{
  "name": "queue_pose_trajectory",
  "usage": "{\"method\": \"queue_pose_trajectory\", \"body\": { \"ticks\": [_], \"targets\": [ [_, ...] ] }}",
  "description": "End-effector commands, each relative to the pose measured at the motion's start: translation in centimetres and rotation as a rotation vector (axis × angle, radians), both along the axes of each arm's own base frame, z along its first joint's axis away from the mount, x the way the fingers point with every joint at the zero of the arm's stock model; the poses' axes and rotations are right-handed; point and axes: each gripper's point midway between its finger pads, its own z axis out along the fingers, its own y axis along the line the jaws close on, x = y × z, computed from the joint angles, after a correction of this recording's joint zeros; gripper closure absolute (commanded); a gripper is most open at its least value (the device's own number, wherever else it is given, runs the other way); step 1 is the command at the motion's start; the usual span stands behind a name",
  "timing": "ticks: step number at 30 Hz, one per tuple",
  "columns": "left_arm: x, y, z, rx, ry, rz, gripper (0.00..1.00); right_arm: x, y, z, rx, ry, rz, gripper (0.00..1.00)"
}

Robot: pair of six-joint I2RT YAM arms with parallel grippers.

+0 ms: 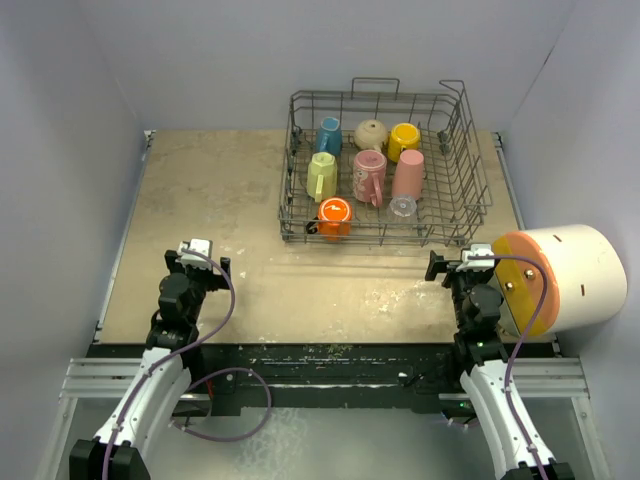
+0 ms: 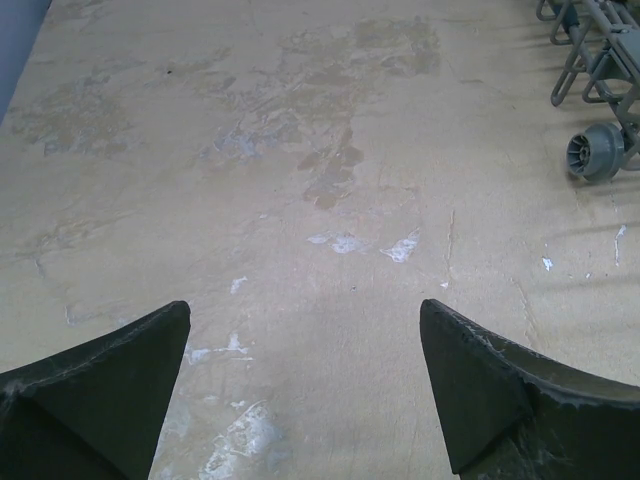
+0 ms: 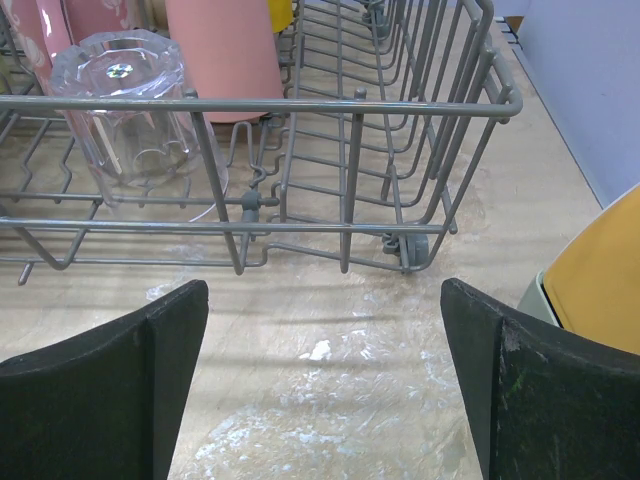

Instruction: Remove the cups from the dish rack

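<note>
The grey wire dish rack point(image 1: 456, 160) stands at the back right of the table and holds several cups: blue point(image 1: 328, 136), beige point(image 1: 370, 134), yellow point(image 1: 404, 138), pale yellow-green point(image 1: 322, 176), a pink mug point(image 1: 369, 173), a pink tumbler point(image 1: 408, 172), a clear glass point(image 1: 403, 207) and orange point(image 1: 334, 214). My left gripper point(image 1: 199, 250) is open and empty over bare table at the front left. My right gripper point(image 1: 463, 262) is open and empty just in front of the rack's near right corner point(image 3: 430, 140). The clear glass point(image 3: 135, 115) and pink tumbler point(image 3: 222, 45) show behind the wires.
A big white cylinder with an orange end point(image 1: 560, 278) lies at the right edge beside my right arm; its orange face point(image 3: 600, 275) is close to the right finger. One rack foot wheel point(image 2: 594, 152) shows at the far right of the left wrist view.
</note>
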Motion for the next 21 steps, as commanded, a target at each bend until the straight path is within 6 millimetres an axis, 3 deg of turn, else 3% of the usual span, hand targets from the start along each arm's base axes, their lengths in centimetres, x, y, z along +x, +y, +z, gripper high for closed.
{"method": "queue_pose_trajectory", "body": {
  "ticks": [1, 10, 14, 19, 21],
  "targets": [
    [0.3, 0.2, 1.3, 0.000, -0.049, 0.009, 0.01, 0.4, -0.2, 2.3, 0.006, -0.069, -0.012, 0.00],
    [0.4, 0.2, 1.2, 0.000, -0.047, 0.008, 0.01, 0.4, -0.2, 2.2, 0.006, -0.066, -0.015, 0.00],
    [0.5, 0.2, 1.4, 0.000, -0.051, 0.012, 0.01, 0.1, -2.2, 2.8, 0.056, -0.080, -0.144, 0.00],
    [1.3, 0.3, 4.7, 0.017, 0.011, 0.019, 0.01, 0.0, -4.7, 6.2, 0.078, -0.063, -0.301, 0.00],
    [2.0, -0.3, 6.4, 0.084, 0.046, -0.044, 0.00, -0.6, -6.1, 7.4, 0.258, -0.042, -0.457, 0.00]
  ]
}}
